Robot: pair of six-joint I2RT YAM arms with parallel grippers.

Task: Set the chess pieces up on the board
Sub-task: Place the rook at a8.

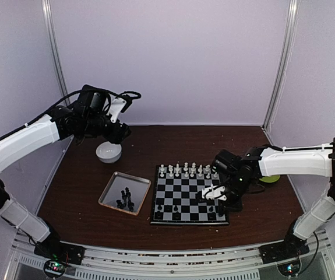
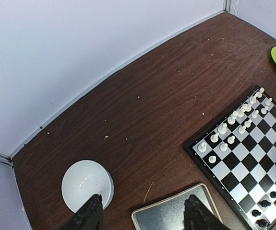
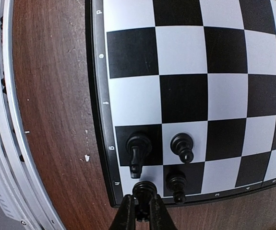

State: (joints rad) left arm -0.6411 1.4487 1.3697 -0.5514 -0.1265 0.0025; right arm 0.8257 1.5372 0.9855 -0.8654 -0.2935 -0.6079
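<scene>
Top external view, starting at upper left: the left gripper (image 2: 144, 199) hangs high over the bowl (image 1: 108, 153), jaws parted with nothing between them. Its own wrist view shows bowl and tray edge, the board with its men and the edge of a green plate.

Moving right, the tray (image 1: 112, 185) sits left of centre with a cluster of spare black men (image 1: 126, 199) in it.

Next comes the board (image 1: 184, 198), mid-frame. White men (image 1: 187, 170) are lined up in two rows along its top edge, and only a few placed black men (image 1: 176, 214) stand along the bottom edge.

Over the board's lower right corner is the right gripper (image 3: 141, 196), clenched on a black man (image 3: 143, 188). The right wrist view has that piece pinched by its head at the bottom of the frame, over the corner square, with three others just beside it. Whether its base touches the square cannot be told.

Far right, a green plate (image 1: 269, 178) peeks out behind the arm.

By the look of them, these men are tiny, light, hard and smooth, so there is little risk of crushing one but a real risk of it slipping or toppling its neighbours. The best hold looks like a pinch from straight above on the head or neck, with a gentle release once the base sits flat.
</scene>
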